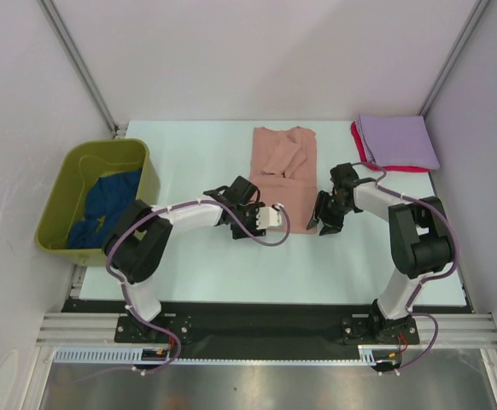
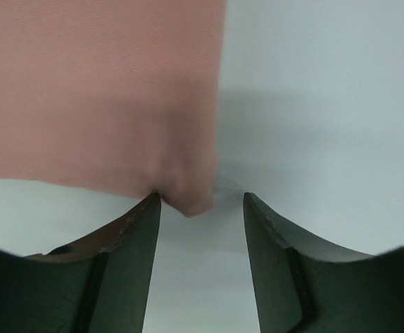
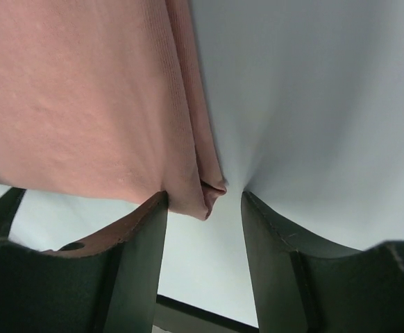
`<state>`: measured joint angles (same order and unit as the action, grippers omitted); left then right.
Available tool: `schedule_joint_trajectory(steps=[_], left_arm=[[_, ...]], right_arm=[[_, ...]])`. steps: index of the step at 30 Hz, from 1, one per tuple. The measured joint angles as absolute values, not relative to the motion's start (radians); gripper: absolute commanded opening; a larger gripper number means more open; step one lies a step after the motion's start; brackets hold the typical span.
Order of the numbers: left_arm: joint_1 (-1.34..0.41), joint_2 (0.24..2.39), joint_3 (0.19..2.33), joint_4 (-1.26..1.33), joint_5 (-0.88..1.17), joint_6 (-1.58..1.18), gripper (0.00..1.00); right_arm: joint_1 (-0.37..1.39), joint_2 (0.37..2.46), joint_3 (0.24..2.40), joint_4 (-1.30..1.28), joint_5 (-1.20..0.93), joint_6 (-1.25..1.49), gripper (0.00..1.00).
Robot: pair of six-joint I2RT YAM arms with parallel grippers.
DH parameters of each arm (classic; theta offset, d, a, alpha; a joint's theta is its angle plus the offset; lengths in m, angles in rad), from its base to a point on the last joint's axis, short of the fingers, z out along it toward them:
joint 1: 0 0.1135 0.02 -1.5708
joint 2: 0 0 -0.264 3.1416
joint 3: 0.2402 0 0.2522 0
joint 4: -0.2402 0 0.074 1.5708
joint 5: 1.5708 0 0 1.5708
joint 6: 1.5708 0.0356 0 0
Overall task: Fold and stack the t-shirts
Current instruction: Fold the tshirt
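The salmon-pink t-shirt [image 1: 281,166] lies in a long strip at the table's middle. My left gripper [image 1: 255,220] is at its near left corner and my right gripper [image 1: 324,220] at its near right corner. In the left wrist view the gripper [image 2: 202,198] is open, with the shirt's corner [image 2: 188,198] at the left fingertip, not clamped. In the right wrist view the gripper [image 3: 204,195] is open, with the folded corner [image 3: 205,191] between the jaws. The lavender t-shirt [image 1: 398,141] lies folded on the red t-shirt [image 1: 357,141] at the back right. The dark blue t-shirt [image 1: 103,209] is crumpled in the tub.
The olive-green tub [image 1: 61,192] stands at the table's left edge. White walls and metal posts enclose the back and sides. Bare pale table surface [image 1: 189,162] lies between the tub and the pink shirt.
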<state>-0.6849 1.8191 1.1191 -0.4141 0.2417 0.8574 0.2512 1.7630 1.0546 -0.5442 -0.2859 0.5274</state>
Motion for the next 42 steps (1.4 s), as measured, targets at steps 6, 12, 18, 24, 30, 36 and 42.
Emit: schedule_joint_trajectory(steps=[6, 12, 18, 24, 30, 36, 42], left_arm=[[-0.704, 1.801, 1.069, -0.303, 0.181, 0.888, 0.44], [-0.717, 1.801, 1.042, -0.237, 0.150, 0.880, 0.00], [-0.718, 1.800, 1.072, -0.306, 0.154, 0.845, 0.00], [-0.718, 1.713, 1.078, -0.485, 0.198, 0.788, 0.00], [-0.743, 1.531, 1.082, -0.722, 0.288, 0.734, 0.00], [-0.778, 1.383, 1.131, -0.987, 0.396, 0.714, 0.00], [-0.682, 1.406, 1.313, -1.058, 0.426, 0.705, 0.00]], right_arm=[[0.251, 1.761, 1.037, -0.502, -0.293, 0.543, 0.25], [0.244, 1.764, 1.019, -0.475, -0.306, 0.557, 0.00], [0.243, 1.742, 1.005, -0.479, -0.310, 0.553, 0.00], [0.288, 1.583, 0.926, -0.564, -0.329, 0.537, 0.00], [0.403, 1.306, 0.819, -0.730, -0.369, 0.551, 0.00], [0.489, 1.110, 0.854, -0.945, -0.435, 0.613, 0.00], [0.402, 1.192, 1.005, -1.023, -0.463, 0.600, 0.00]])
